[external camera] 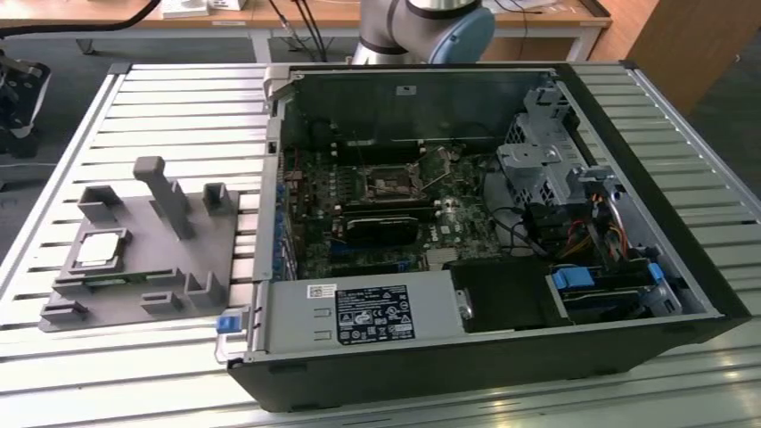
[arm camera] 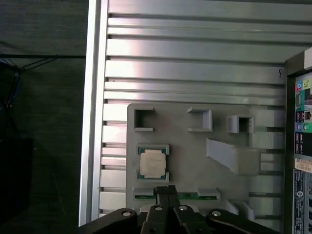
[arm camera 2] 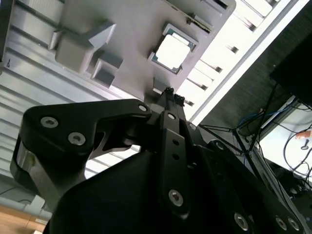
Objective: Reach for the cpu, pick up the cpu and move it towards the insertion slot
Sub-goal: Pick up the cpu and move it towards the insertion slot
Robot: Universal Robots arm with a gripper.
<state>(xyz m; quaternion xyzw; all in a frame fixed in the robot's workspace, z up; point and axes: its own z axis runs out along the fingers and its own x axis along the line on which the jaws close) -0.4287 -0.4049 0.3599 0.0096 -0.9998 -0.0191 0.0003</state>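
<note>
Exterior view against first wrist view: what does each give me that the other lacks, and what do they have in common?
Exterior view: the inside of the open computer case, with the insertion slot on the green board, and part of the arm behind the case.

First wrist view: the gripper, fingertips together with nothing between them, pointed at the grey fixture plate.

Shared: the cpu seated in its pocket on that plate, which lies on the slatted table beside the case.
</note>
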